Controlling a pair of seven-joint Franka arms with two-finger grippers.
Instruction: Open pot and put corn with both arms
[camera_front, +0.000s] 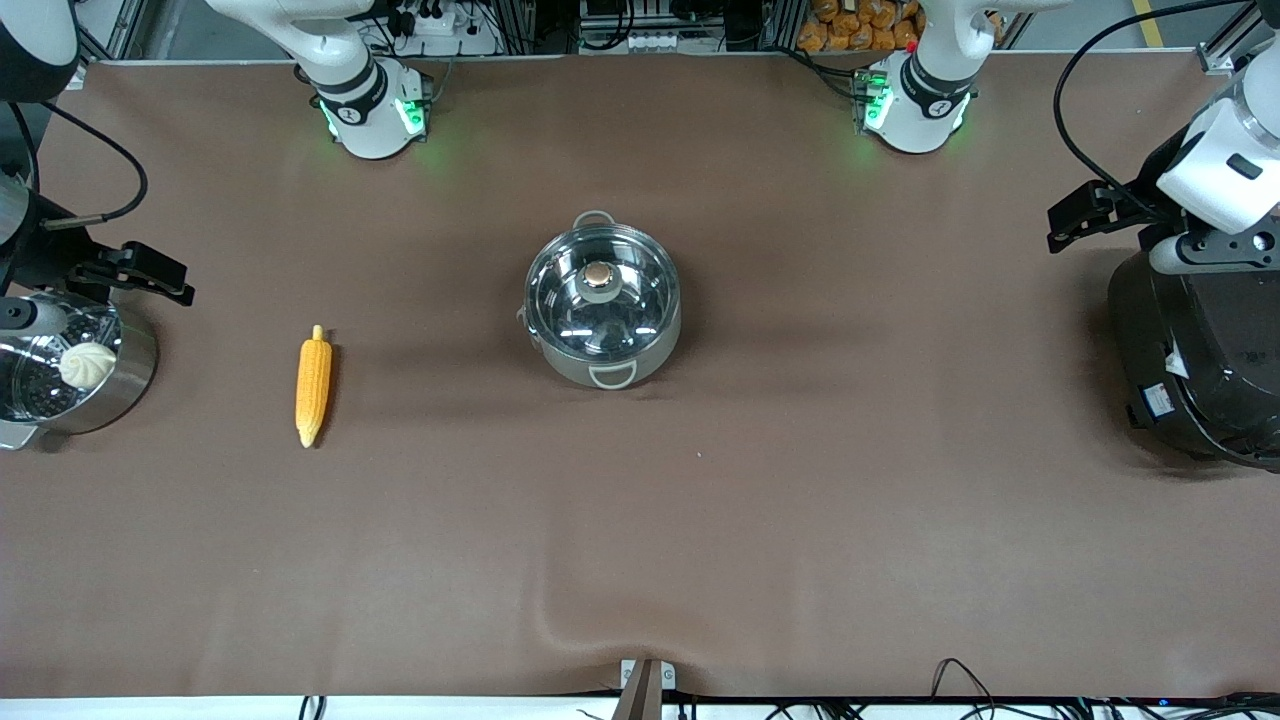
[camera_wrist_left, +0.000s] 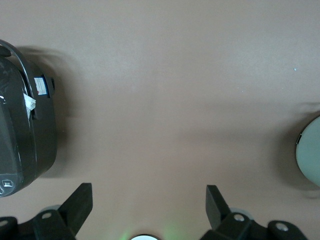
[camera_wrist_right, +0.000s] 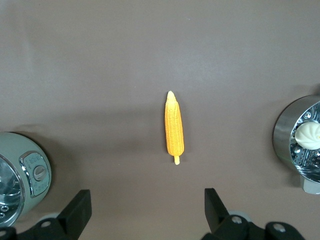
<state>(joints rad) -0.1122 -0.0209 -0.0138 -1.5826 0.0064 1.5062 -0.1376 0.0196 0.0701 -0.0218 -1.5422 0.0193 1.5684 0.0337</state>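
Jaws on both sides are spread wide with nothing between them. My left gripper (camera_wrist_left: 145, 210) hangs over bare brown tablecloth (camera_front: 800, 480) at the left arm's end of the table, just beside the black rice cooker (camera_front: 1200, 360). My right gripper (camera_wrist_right: 145, 210) hangs over the cloth at the right arm's end, close to the steamer pot (camera_front: 70, 375). Both arms wait, neither touching anything.

The pot (camera_front: 603, 305) sits mid-table, between the two arm bases and nearer the front camera than them. Its glass lid (camera_front: 600, 295) is on and closed, tan knob (camera_front: 597, 275) at center, one loop handle pointing at the camera, the other away from it. In the left wrist view I only catch an edge of it.

The corn (camera_front: 313, 378) lies flat on the cloth toward the right arm's end, between the pot and the steamer pot, well apart from both. Its pale stub end points away from the front camera, the tapered tip toward it. The right wrist view shows it clearly, untouched.

A white bun (camera_front: 87, 365) sits inside the steamer pot on the perforated insert.
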